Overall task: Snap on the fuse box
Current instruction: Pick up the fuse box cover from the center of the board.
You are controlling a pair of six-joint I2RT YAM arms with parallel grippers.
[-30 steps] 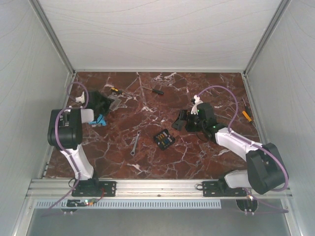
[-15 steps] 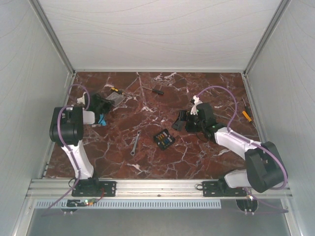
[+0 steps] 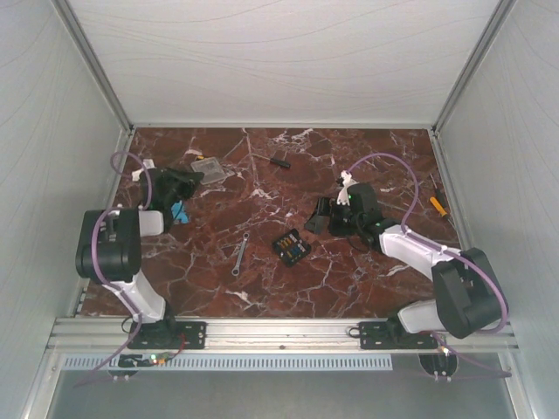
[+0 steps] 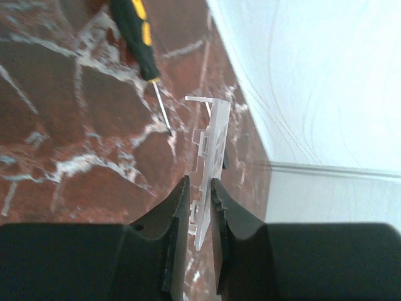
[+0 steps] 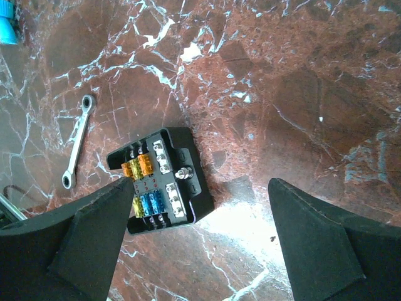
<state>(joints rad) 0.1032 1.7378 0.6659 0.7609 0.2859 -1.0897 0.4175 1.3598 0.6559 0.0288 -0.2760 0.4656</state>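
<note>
- Black plastic forms the fuse box [image 5: 160, 179], an open squarish tray lying flat on the red marble table [image 3: 349, 279], near its middle.
- Inside it sit two short rows of fuses [image 5: 145, 164]. The row farther from the camera has orange and yellow ones with a pale one beside them. The nearer row has a yellow one and then blue ones.
- Tiny red marks run between the two rows, too small to read.
- In the right wrist view the box shows in the gap between the spread fingers of the right gripper [image 5: 197, 188]. It lies closer to the finger on the picture's left and touches neither.
- That gripper stands wide and holds nothing.
- From above, the box [image 3: 291, 247] lies just beside the right gripper [image 3: 325, 214], on the side toward the arm bases.
- The left gripper [image 4: 199, 188] is well apart from the box, at the table's far left. Its jaws are drawn narrow, pinching a clear plastic cover [image 4: 210, 150] by one edge so it is held roughly flat.
- A black-and-yellow screwdriver [image 4: 135, 31] lies on the marble just beyond the cover.
- A small wrench [image 5: 76, 139] lies near the box's left side, apart from it.
</note>
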